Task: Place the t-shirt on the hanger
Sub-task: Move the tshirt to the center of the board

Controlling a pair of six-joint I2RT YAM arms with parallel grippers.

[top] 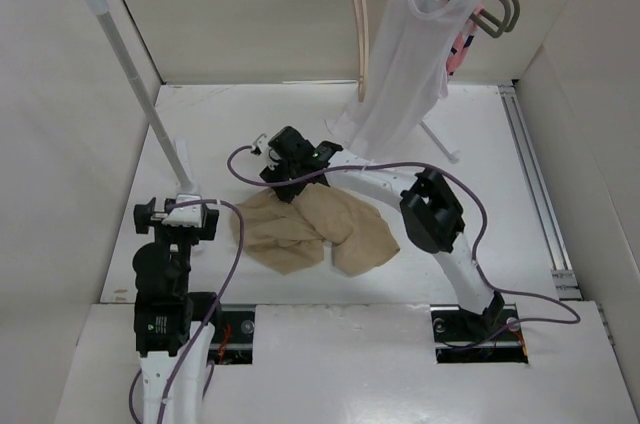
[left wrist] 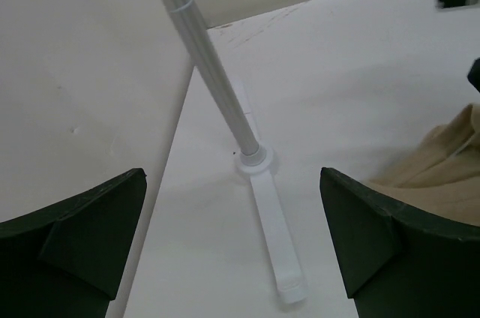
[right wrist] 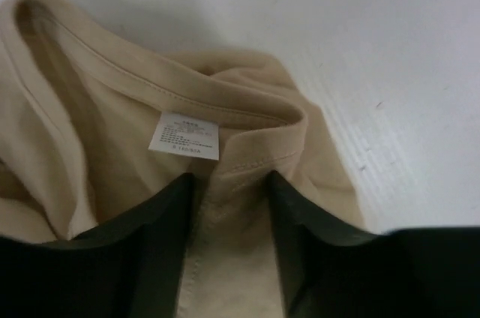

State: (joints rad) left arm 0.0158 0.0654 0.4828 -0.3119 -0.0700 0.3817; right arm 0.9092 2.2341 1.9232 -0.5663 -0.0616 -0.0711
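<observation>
The tan t-shirt [top: 315,229] lies crumpled in the middle of the table. My right gripper [top: 283,180] is down at its far edge. In the right wrist view the gripper [right wrist: 230,183] is closing on a fold of the t-shirt [right wrist: 112,100] just below the ribbed collar and its white label [right wrist: 184,136]. The pale peach hanger [top: 357,14] hangs from the rail at the back, empty. My left gripper [top: 180,212] is open and empty at the left, near the rack foot; in the left wrist view [left wrist: 232,175] the t-shirt's edge [left wrist: 439,172] shows at the right.
A white clothes rack has a slanted pole [top: 130,54] and a foot [left wrist: 274,235] on the table at the left. A white tank top [top: 410,54] hangs on a grey-green hanger [top: 500,9], with a pink and black garment behind it. Walls enclose the table.
</observation>
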